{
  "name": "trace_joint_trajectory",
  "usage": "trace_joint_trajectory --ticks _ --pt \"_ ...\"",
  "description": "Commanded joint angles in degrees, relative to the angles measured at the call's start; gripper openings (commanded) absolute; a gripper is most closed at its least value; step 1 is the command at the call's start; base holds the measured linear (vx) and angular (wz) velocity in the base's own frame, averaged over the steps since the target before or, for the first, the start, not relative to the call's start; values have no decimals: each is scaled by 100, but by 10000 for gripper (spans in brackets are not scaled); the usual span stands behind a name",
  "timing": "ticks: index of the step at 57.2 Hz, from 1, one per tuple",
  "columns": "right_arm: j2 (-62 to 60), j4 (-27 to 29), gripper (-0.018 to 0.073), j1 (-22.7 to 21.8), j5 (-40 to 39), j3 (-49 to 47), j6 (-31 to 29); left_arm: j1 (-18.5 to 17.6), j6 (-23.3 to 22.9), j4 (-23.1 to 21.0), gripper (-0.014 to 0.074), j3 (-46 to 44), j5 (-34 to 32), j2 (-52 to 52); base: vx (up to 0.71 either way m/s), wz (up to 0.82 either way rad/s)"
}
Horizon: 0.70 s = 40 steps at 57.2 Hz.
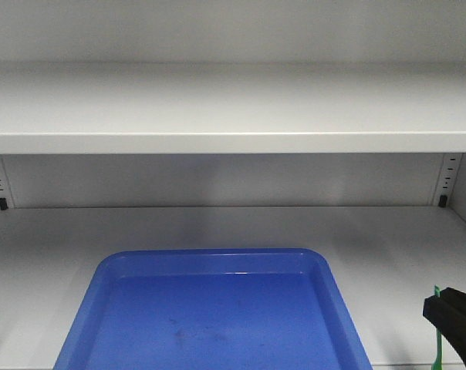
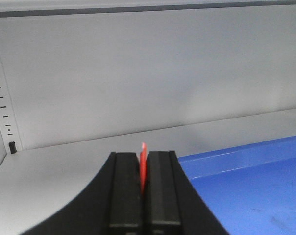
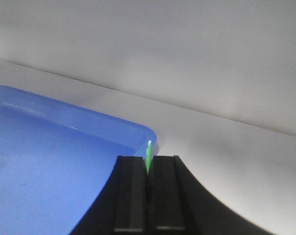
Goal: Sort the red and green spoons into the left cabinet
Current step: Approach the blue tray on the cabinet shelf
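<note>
Grey-white cabinet; lower shelf surface carries blue tray. Red spoon clamped edge-up in left hand, just left of tray. Green spoon clamped in right hand, beside tray's right corner. Neither spoon set down yet. Judgement: placing step in hand. Advise lowering close to surface before parting fingers, since thin handles may bounce or roll.

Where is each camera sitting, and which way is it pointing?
Front: outside, facing into the cabinet, blue tray below; right gripper in the bottom corner.
Left wrist: behind the left gripper pinching the red spoon, facing the back wall.
Right wrist: behind the right gripper pinching the green spoon, facing the back wall.
All three show the blue tray.
</note>
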Motion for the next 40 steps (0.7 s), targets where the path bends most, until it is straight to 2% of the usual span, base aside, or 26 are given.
trace_joint_trajectory --ticks 1,32,37,40 --pt "-34 140 -6 -17 -244 -176 -17 -15 -30 -57 -6 -152 -392 -2 0 0" --pt "-34 140 -6 -17 -375 -176 -13 -15 -40 -57 -6 -152 -448 -2 0 0" --pt "-34 140 -6 -17 -375 -176 -13 -15 -87 -57 -6 -152 -735 -2 0 0" --pt "-34 167 -6 -17 -383 -189 -13 -15 -87 -57 -6 -152 -1192 -2 0 0"
